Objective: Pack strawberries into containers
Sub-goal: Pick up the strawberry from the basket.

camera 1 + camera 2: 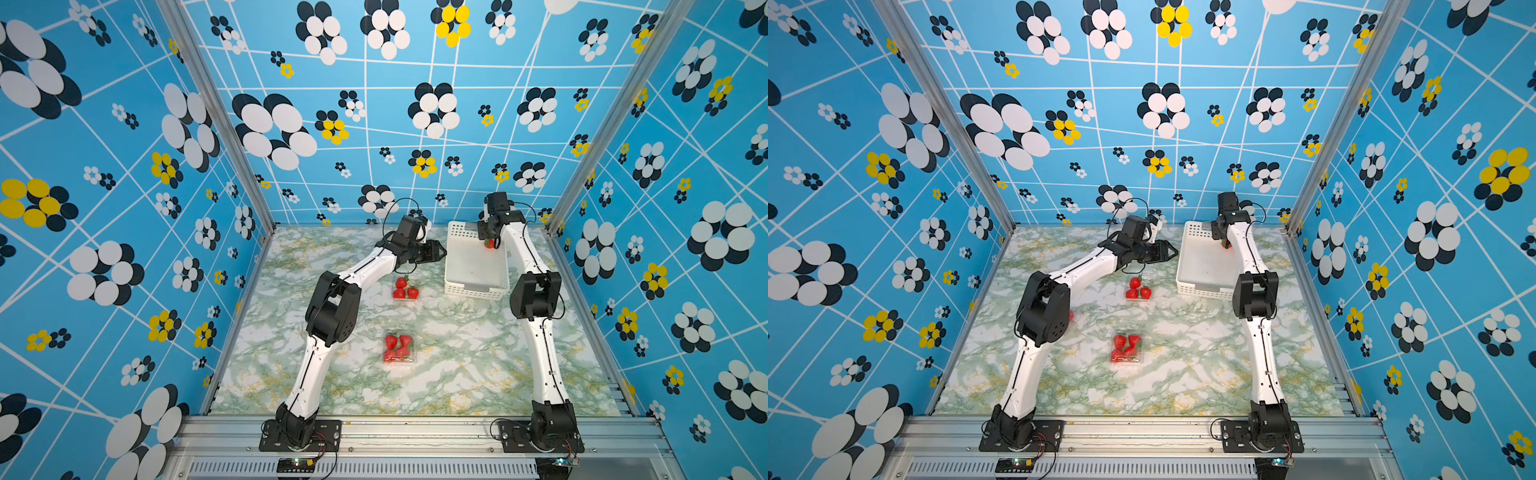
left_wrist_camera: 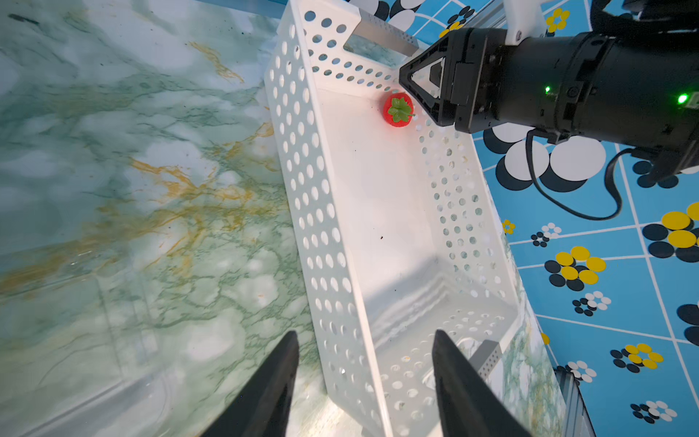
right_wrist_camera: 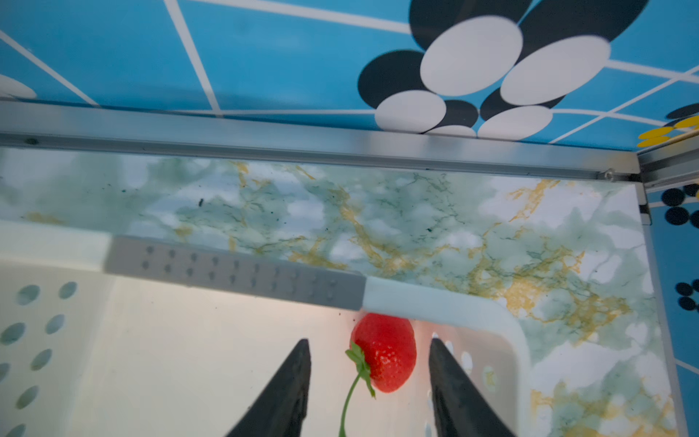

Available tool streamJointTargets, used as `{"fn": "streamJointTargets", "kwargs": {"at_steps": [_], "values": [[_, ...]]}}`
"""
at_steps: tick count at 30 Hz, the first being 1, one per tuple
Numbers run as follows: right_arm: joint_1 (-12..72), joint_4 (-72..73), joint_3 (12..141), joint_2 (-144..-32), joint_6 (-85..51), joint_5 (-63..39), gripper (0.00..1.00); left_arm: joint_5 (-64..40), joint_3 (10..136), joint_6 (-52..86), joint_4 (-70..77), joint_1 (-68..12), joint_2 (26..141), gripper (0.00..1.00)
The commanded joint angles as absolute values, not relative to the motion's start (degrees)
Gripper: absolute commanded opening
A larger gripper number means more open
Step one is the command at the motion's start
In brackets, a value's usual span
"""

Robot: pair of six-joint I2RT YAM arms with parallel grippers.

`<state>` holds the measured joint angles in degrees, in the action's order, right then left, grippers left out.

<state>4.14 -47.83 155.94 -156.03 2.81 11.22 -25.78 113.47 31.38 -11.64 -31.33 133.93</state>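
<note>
A single red strawberry (image 3: 386,352) with a green stem lies in the back corner of the white perforated basket (image 1: 469,266). My right gripper (image 3: 369,343) is open, with a finger on either side of the berry and not touching it. In both top views this strawberry (image 1: 489,243) shows just below the right wrist. My left gripper (image 2: 365,336) is open and empty, its fingers beside the basket's left wall. A clear container (image 1: 414,358) at mid-table holds several strawberries (image 1: 399,347). A second container (image 1: 414,282) farther back holds three strawberries (image 1: 401,283).
The basket (image 1: 1204,266) stands at the back right of the marble table (image 1: 457,365), close to the rear metal rail (image 3: 340,143). Both arms reach toward it. A bit of red (image 1: 1071,316) peeks out behind the left arm's elbow.
</note>
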Motion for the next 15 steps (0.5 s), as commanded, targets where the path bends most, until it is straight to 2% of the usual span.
{"fn": "streamJointTargets", "kwargs": {"at_steps": [1,7,15], "values": [[2.91,-49.83,156.73,-157.38,2.55,9.93,0.52,-26.71,118.21,29.38,-16.70,-31.99,137.49,0.59],[1.94,-51.79,158.62,-160.25,2.66,8.94,0.52,-26.96,124.27,29.16,-20.01,-32.34,142.58,0.59],[1.76,-54.19,157.07,-160.18,2.16,7.15,0.49,-28.13,126.31,29.49,-20.56,-32.74,144.39,0.59]]}}
